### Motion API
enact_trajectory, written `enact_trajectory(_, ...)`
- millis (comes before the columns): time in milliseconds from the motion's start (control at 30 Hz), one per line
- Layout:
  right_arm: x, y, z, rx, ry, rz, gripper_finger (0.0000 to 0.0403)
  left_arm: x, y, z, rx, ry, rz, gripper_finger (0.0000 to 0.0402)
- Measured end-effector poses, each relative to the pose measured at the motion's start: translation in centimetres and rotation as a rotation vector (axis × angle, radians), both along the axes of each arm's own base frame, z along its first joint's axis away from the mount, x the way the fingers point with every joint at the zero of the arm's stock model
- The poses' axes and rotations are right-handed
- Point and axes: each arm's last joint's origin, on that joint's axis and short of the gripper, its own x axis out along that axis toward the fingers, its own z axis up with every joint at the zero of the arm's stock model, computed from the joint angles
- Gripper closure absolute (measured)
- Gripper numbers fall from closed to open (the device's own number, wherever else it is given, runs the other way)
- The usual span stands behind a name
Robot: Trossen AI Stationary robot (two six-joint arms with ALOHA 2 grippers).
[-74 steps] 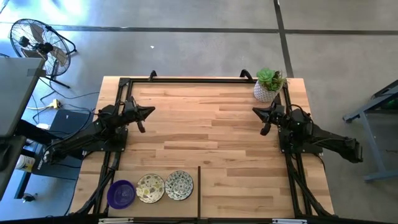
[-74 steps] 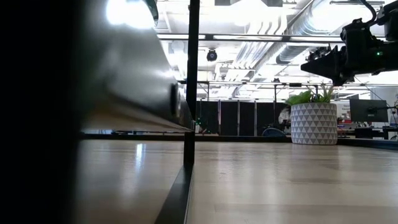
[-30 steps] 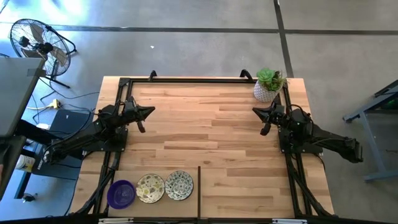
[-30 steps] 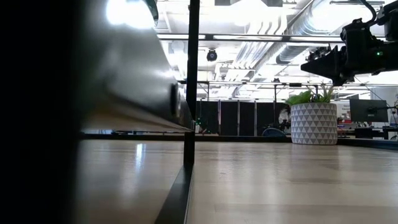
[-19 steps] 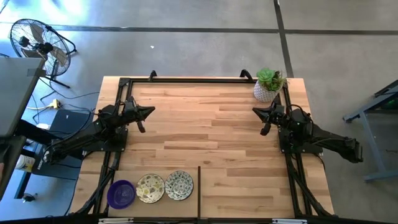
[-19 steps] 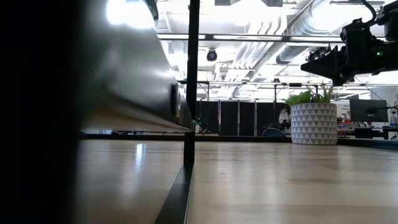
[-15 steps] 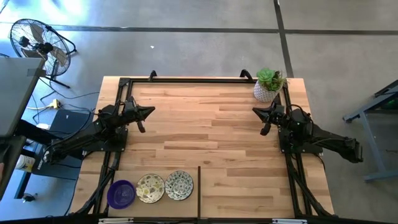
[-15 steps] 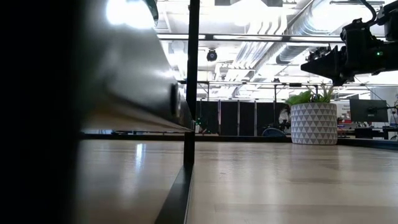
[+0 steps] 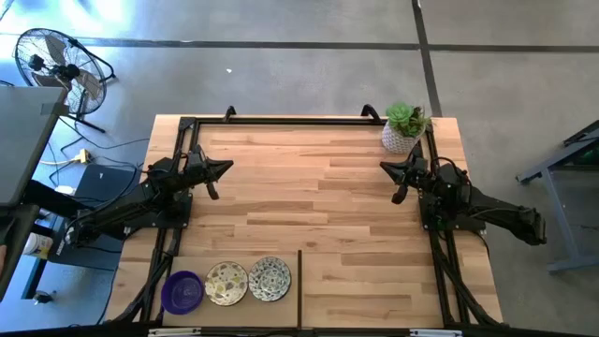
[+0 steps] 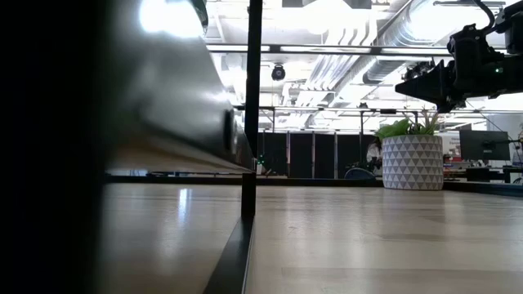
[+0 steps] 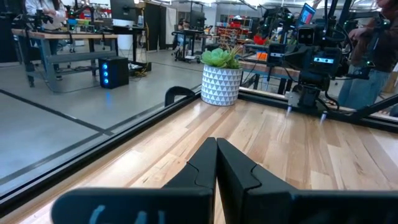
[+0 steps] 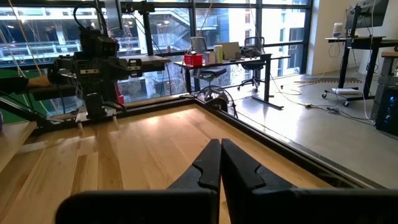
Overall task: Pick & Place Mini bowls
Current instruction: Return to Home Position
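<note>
Left gripper point(image 9: 227, 168) hangs at about 9 o'clock over the pale wooden plank table point(image 9: 318, 215), fingers pressed together on nothing. The right gripper point(image 9: 383, 168) mirrors it at 3 o'clock, likewise closed and empty, and both point toward the table's centre.

The mini bowls sit at 7 o'clock by the near edge, mouths up: a glossy purple bowl point(image 9: 182, 290), a cream bowl with yellowish speckles point(image 9: 226, 283) and a cream bowl with green-grey pattern point(image 9: 270, 278). Being round, they have no long axis; their row runs from 9 to 3 o'clock. Each may be a stack, though from above that is unclear.

A dark divider strip point(image 9: 299, 281) stands just beside them. A white faceted pot with a green plant point(image 9: 401, 137) stands at 1 o'clock. Nothing has shifted since the earlier frames.
</note>
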Motion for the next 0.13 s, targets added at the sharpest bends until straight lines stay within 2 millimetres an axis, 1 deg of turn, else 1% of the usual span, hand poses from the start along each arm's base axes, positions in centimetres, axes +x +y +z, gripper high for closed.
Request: enact_trajectory(133,0.00,0.00,0.00,0.000,0.000,0.000,0.0403,0.00,0.00,0.00,0.000,0.000,0.000,0.0401)
